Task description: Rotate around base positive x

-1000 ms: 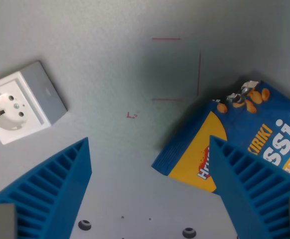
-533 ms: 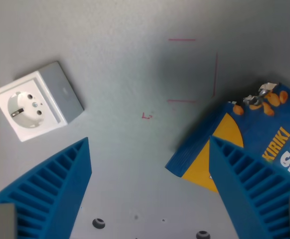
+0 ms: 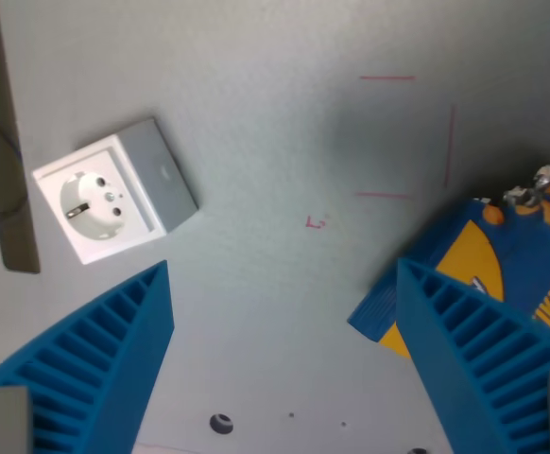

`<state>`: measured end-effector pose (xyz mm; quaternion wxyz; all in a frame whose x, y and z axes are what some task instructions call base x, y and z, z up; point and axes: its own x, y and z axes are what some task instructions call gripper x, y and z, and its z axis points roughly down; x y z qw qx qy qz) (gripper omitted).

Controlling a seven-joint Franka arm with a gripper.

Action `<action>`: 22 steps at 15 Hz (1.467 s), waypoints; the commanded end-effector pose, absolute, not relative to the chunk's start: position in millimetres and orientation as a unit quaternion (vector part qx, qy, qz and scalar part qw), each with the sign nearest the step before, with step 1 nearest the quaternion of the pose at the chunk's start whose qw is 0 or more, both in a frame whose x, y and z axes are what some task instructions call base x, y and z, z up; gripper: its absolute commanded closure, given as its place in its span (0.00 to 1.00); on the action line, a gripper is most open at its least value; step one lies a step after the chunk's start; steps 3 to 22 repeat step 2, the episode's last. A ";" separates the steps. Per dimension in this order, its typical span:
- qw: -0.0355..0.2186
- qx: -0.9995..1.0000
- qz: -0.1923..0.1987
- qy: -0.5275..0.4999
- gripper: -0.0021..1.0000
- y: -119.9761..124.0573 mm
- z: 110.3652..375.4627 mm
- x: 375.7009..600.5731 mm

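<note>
ribbed blue hand spread open, empty, above boxy white socket and glossy snack bag

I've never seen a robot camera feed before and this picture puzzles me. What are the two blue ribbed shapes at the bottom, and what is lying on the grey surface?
The camera sits on the robot arm's wrist and looks down past its own pincer. The two blue ribbed shapes are the pincer's fingers, spread wide apart with nothing between them. Below is a grey table with thin red marks. At the wrist view's left lies a white wall socket in a grey housing. At the wrist view's right lies a blue and yellow snack bag, partly hidden behind one finger and cut off by the picture's edge. A dark strip runs along the far left.
</note>
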<state>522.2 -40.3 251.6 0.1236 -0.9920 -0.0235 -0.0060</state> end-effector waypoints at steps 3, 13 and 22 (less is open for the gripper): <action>0.256 -0.966 0.000 -0.035 0.00 -46.4 253.8 524.9; 0.256 -0.966 0.000 -0.035 0.00 -46.4 253.8 524.9; 0.256 -0.966 0.000 -0.035 0.00 -46.4 253.8 524.9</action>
